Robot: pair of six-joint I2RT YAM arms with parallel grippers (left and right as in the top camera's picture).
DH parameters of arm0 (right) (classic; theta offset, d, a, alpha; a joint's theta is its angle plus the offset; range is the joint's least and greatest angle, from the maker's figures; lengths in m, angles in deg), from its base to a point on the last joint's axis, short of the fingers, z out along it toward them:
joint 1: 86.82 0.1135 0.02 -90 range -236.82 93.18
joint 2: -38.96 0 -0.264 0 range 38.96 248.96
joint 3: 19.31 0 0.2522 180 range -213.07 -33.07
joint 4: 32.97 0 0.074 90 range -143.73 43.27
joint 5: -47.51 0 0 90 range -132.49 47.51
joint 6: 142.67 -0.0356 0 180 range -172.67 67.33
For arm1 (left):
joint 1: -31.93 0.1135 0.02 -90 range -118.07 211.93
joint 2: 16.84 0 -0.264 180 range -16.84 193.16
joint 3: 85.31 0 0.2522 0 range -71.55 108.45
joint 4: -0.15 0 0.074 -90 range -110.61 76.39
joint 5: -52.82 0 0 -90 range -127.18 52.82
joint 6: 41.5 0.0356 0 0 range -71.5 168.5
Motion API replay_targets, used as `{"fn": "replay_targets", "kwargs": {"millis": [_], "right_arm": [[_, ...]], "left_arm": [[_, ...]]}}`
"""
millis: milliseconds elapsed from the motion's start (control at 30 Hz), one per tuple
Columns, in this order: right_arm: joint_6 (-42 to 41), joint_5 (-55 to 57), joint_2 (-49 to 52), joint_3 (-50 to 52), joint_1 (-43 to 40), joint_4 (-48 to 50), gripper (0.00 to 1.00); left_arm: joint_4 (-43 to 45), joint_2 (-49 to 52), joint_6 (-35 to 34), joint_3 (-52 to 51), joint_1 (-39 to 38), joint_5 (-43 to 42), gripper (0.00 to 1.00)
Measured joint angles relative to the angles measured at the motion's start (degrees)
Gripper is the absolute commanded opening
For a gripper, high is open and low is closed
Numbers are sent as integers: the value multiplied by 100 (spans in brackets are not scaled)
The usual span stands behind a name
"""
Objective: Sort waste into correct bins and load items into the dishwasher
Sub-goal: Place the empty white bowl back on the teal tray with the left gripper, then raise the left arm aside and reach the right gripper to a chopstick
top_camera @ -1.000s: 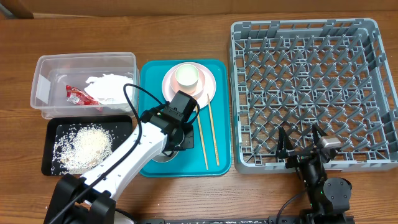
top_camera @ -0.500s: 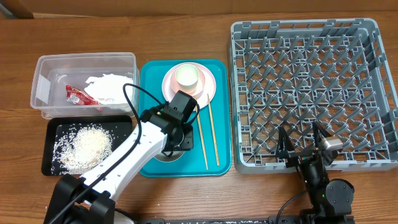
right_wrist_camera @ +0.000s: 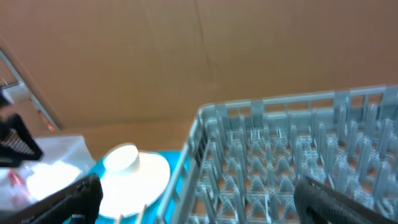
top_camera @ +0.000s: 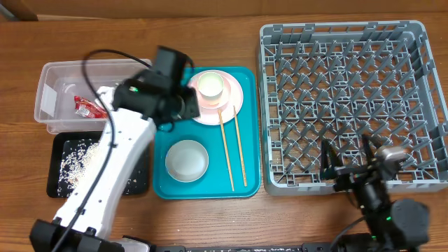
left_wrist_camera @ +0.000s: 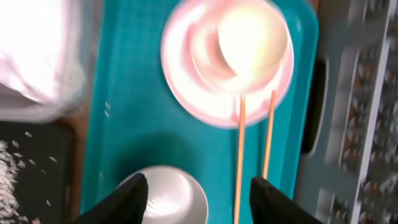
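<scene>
Left gripper (left_wrist_camera: 198, 183) is releasing the grey-white bowl (top_camera: 187, 159): a second ago it was closed on the bowl at the near-left corner of the teal tray (top_camera: 252, 183); now it is lifted clear and its jaws are standing apart with nothing between them. The bowl is sitting upright and looks empty, in the same corner. The left arm is now swinging up toward the far-left corner of the tray, wrist over the gap between tray and clear tub (top_camera: 52, 77), camera pointing straight down. Judgement: waste sorting looks finished. The rice (top_camera: 77, 157) is lying in the black tray (top_camera: 59, 185), and the napkin (left_wrist_camera: 37, 56) and red wrapper (top_camera: 87, 107) are in the tub, so rack loading comes next. The dish rack (top_camera: 350, 105) is holding nothing yet. The pink plate (top_camera: 234, 105) is sitting at the tray's far edge, carrying the pink bowl (top_camera: 224, 91) with the white cup (top_camera: 210, 85) inside. The chopsticks (top_camera: 233, 150) are lying along the tray's right side, far tips on the plate. Right gripper (top_camera: 348, 157) is hovering at the rack's near edge, jaws wide apart, empty, raised higher over the second.
</scene>
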Motion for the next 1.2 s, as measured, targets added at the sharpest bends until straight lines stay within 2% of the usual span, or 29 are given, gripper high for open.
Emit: {"fn": "replay_targets", "kwargs": {"millis": [167,367,467,700,733,800,833,900,967,1200], "right_arm": [[-13,-483,1961,-2159,0,-1443,100],[-15,-1735,4282,-4218,323,-2789,100],[-20,-2256,5191,-4555,778,-2846,100],[-284,-2844,6889,-4566,2046,-2583,100],[-420,-2881,7073,-4566,2157,-2564,92],[-638,-2962,7410,-4566,2321,-2496,60],[-717,-2955,7554,-4566,2369,-2463,50],[-844,-2817,7816,-4566,2446,-2474,43],[-938,-2468,8008,-4566,2514,-2483,28],[-1147,-693,8380,-4566,3180,-2052,25]], "left_arm": [[92,0,2,282,634,-177,62],[234,0,44,428,1473,-1185,93],[216,0,63,431,1786,-1471,100],[179,0,83,431,2068,-1709,100],[179,0,83,431,2068,-1727,100],[179,0,83,431,2068,-1751,100],[181,0,83,431,2068,-1766,100],[179,0,83,431,2068,-1773,100],[179,0,83,431,2068,-1775,100],[179,0,83,433,2068,-1790,100]]}}
